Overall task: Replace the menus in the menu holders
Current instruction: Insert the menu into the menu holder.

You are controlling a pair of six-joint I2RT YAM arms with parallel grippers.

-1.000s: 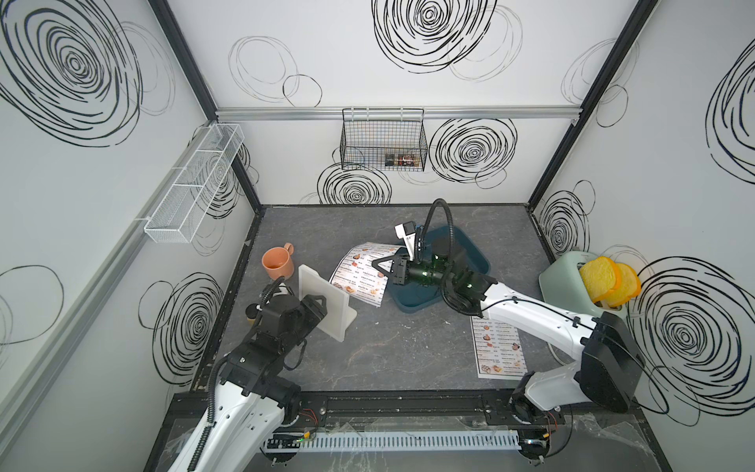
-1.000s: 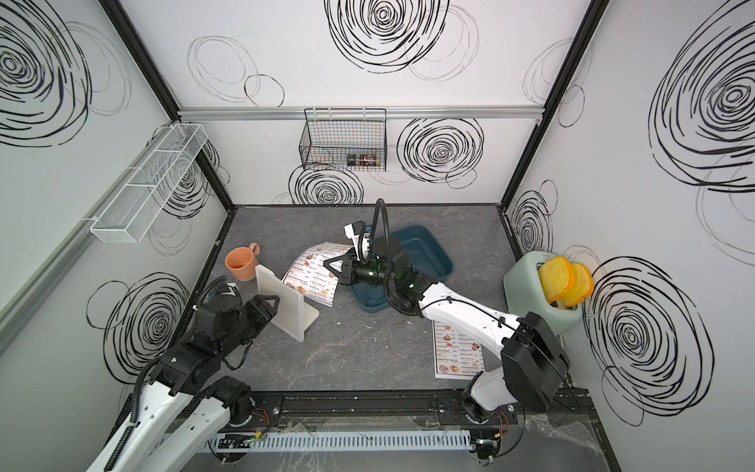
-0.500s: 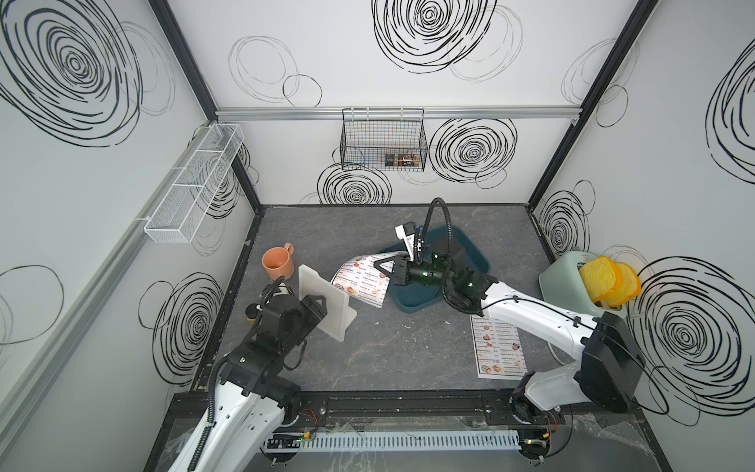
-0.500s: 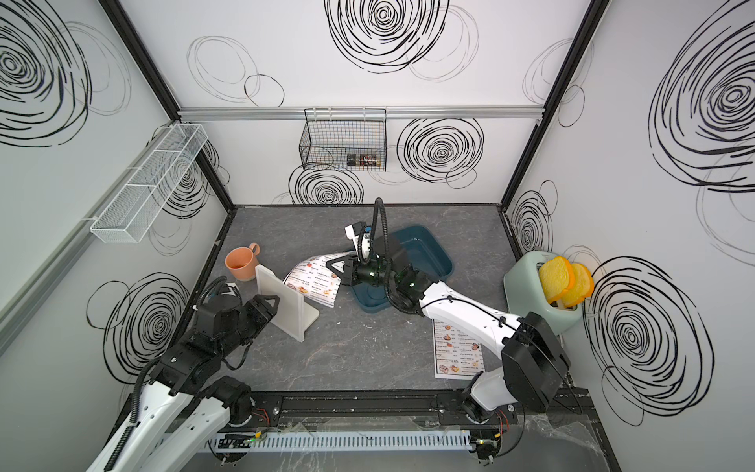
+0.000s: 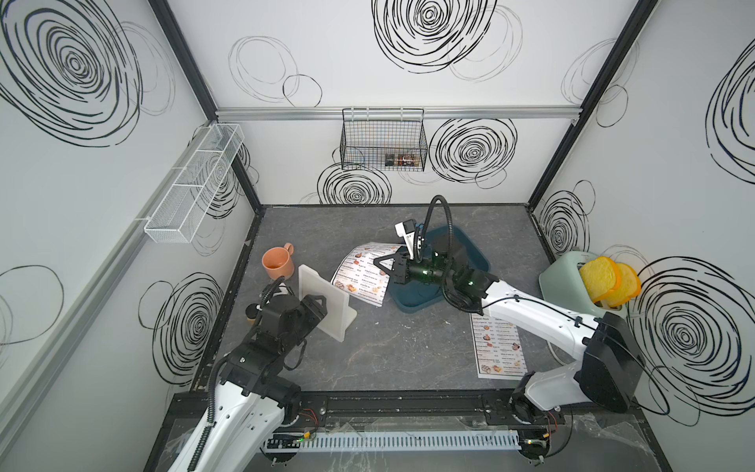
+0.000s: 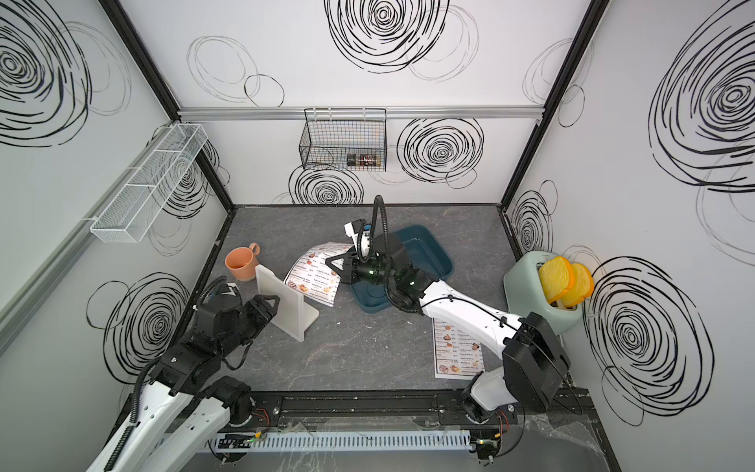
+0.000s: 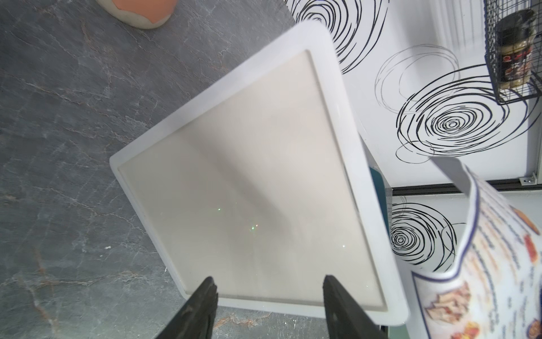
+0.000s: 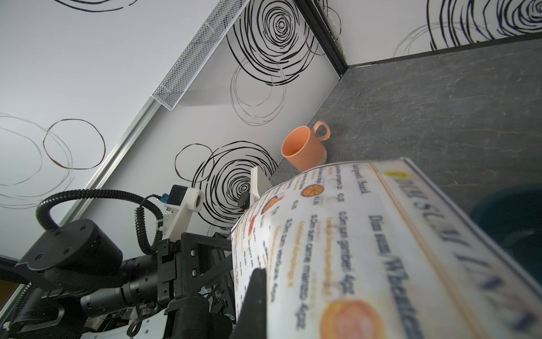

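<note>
The white menu holder (image 5: 322, 300) (image 6: 280, 300) stands upright at the table's left, its plain back (image 7: 249, 182) toward my left gripper. My left gripper (image 5: 318, 311) (image 7: 269, 283) is open, fingertips beside the holder's back near its upper edge and not clamping it. My right gripper (image 5: 380, 261) (image 8: 264, 284) is shut on one menu (image 5: 361, 274) (image 8: 366, 249). That menu is curled and lifted off the table between the holder and the teal tray. A second menu (image 5: 496, 347) (image 6: 459, 349) lies flat at the front right, beside the right arm.
A teal tray (image 5: 474, 249) lies under the right arm. An orange mug (image 5: 278, 263) stands behind the holder. A green toaster (image 5: 564, 282) holding yellow bread slices sits at the right wall. A wire basket (image 5: 384, 141) hangs on the back wall and a mesh shelf (image 5: 192, 188) on the left wall.
The held menu has flexed a little in the right gripper. Both arms and the holder stay almost where they were.
</note>
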